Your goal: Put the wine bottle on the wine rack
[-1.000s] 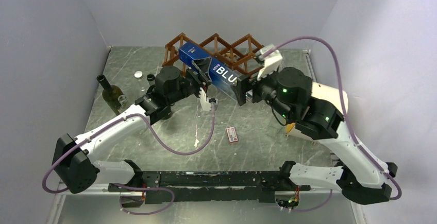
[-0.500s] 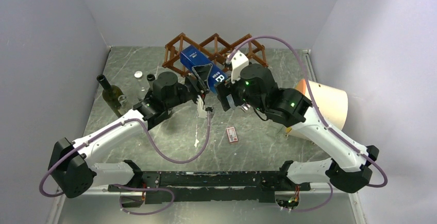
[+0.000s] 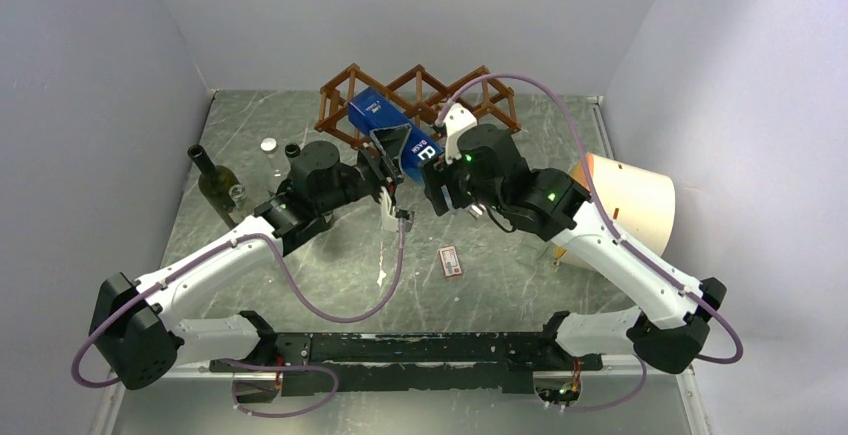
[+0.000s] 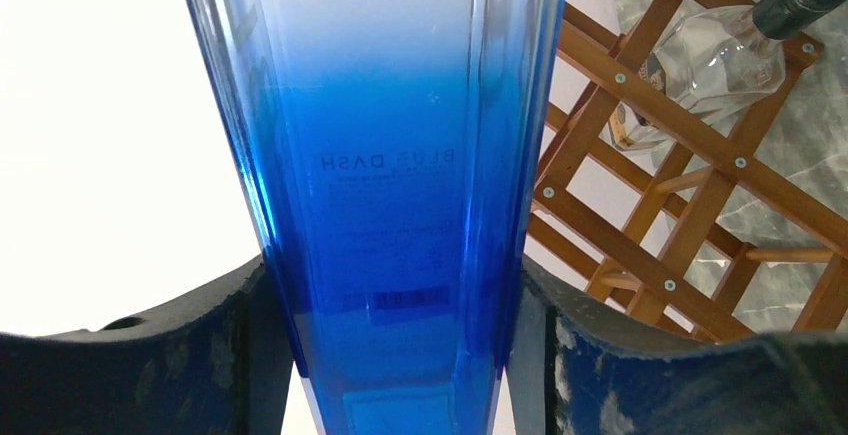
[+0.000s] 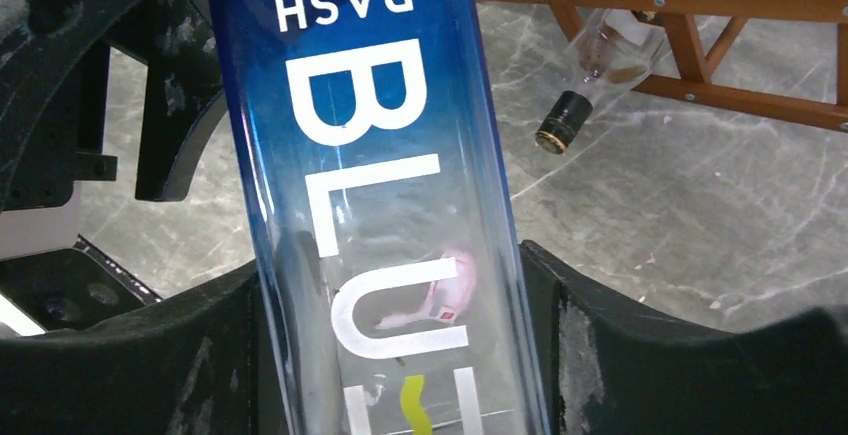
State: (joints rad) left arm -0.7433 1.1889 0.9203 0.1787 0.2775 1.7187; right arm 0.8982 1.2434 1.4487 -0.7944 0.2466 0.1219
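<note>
A tall blue bottle [image 3: 378, 115] lettered BLUE DASH is held in the air in front of the reddish-brown lattice wine rack [image 3: 338, 88]. My left gripper [image 3: 392, 151] is shut on it; in the left wrist view the pads press both sides of the bottle [image 4: 390, 155] at the gripper [image 4: 395, 295]. My right gripper [image 3: 432, 167] is closing on it, at the letter U of the bottle [image 5: 370, 155], at the gripper [image 5: 390, 285]. The rack also shows in the left wrist view [image 4: 650, 245] and in the right wrist view [image 5: 700, 0].
A clear bottle [image 5: 610, 45] with a dark cap lies in the rack's foot, also in the left wrist view [image 4: 715, 60]. A green bottle [image 3: 215, 187] stands at the left, a cap [image 3: 268, 143] near it. A tan cone [image 3: 630, 200] sits at the right. A small card [image 3: 452, 261] lies mid-table.
My right arm has swung left and closed in on the left gripper, so less of the blue bottle shows between them. The left arm has shifted slightly. The left gripper stays shut on the bottle, and the right one is closing on it.
</note>
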